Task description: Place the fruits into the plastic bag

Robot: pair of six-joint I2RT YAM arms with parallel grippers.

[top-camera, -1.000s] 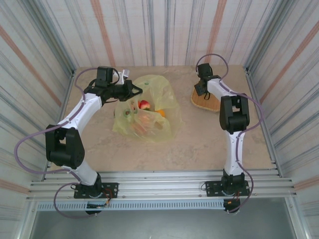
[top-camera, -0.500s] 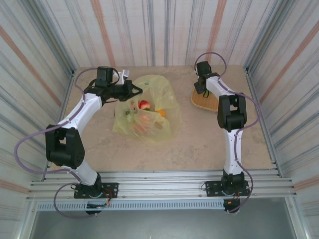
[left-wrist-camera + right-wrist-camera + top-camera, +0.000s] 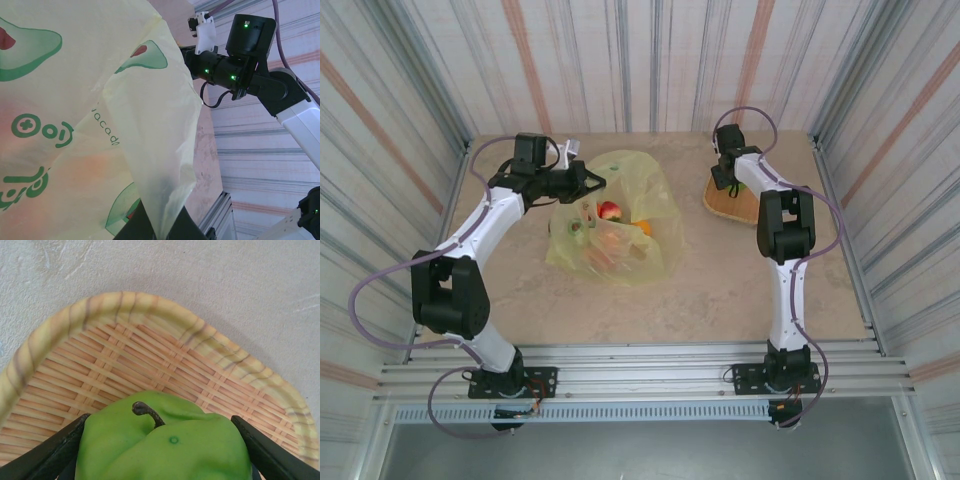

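The yellow-green plastic bag with avocado prints lies left of the table's middle, its mouth lifted. My left gripper is shut on the bag's rim, and the film runs down between its jaws. Inside the bag lie a red fruit, an orange one and others blurred by the film. My right gripper is down in the woven tray. Its two black fingers press both sides of a glossy green fruit with a dark stem, and the right gripper closes on it.
The woven tray's rim curves just beyond the green fruit, with bare table past it. Corrugated walls close in the table on three sides. The right arm's wrist shows across the table past the bag.
The right gripper's jaws have narrowed onto the green fruit, and its wrist has shifted slightly over the tray. The left arm and the bag have held still.
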